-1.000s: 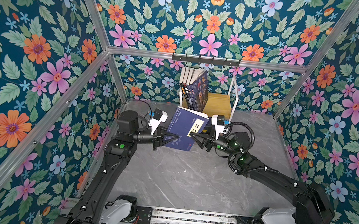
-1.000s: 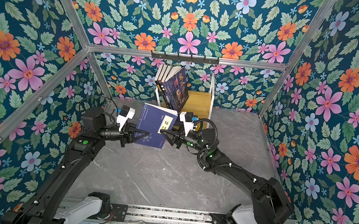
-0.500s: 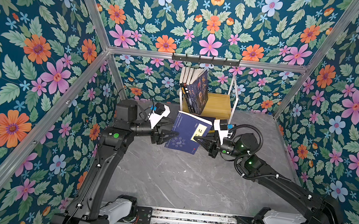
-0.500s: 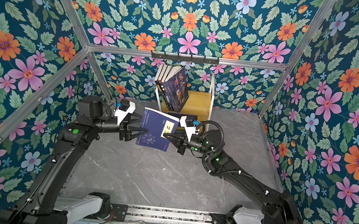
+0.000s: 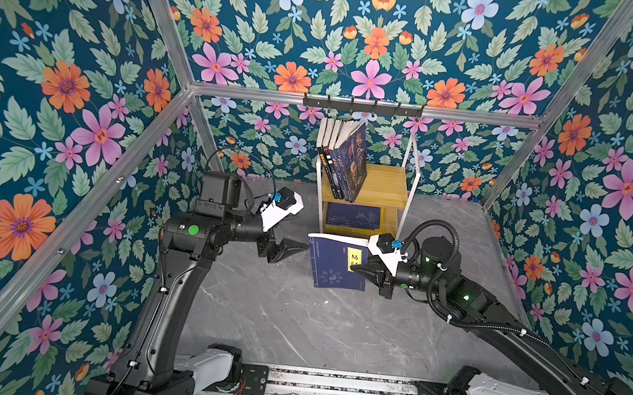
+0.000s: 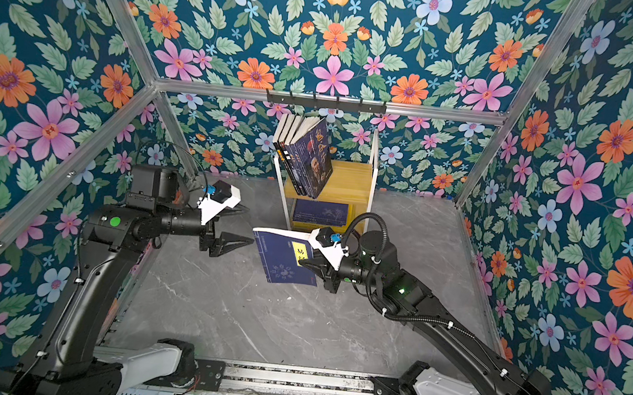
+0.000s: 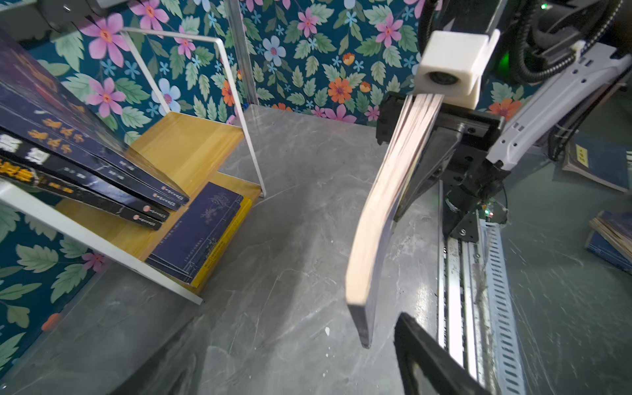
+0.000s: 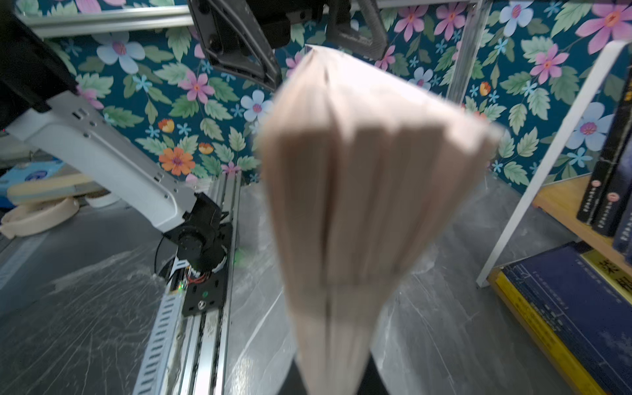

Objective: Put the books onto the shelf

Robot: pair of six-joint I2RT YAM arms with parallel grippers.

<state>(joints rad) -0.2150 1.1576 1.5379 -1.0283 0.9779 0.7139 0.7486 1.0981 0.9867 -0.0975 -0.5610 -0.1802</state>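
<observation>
The grey marbled surface (image 5: 293, 324) is bare at its near edge, with no loose books lying on it in either top view.

Farther in, at mid-surface, the right gripper (image 5: 355, 268) has its fingers pinched narrow on a thin navy paperback with a yellow title label (image 5: 333, 266). They grip the book's 3 o'clock edge, just beside the label. The book hangs clear of the surface with its cover tilted up toward the top cameras. In the left wrist view its page block (image 7: 386, 205) bows, which is likely because only 1 edge is clamped. At the book's 9 o'clock the left gripper (image 5: 303, 248) hovers with its fingers spread wide, holding nothing and apart from the cover. The right arm alone carries the book, so it is probably free to swing toward the rack.

At 12 o'clock, against the far wall, stands the small 2-tier shelf of light wooden boards and thin white frame (image 5: 388, 190).
- **Upper tier:** several dark and navy books (image 5: 345, 157) stand leaning toward the frame at 9 o'clock. The board's 3 o'clock half is bare — the likeliest slot for the held book.
- **Lower tier:** 1 navy book (image 5: 353, 215) lies flat on a bright yellow one (image 7: 224, 244).

Above the shelf a black hook rail (image 5: 362, 105) hangs on the wall, with nothing on it.
</observation>
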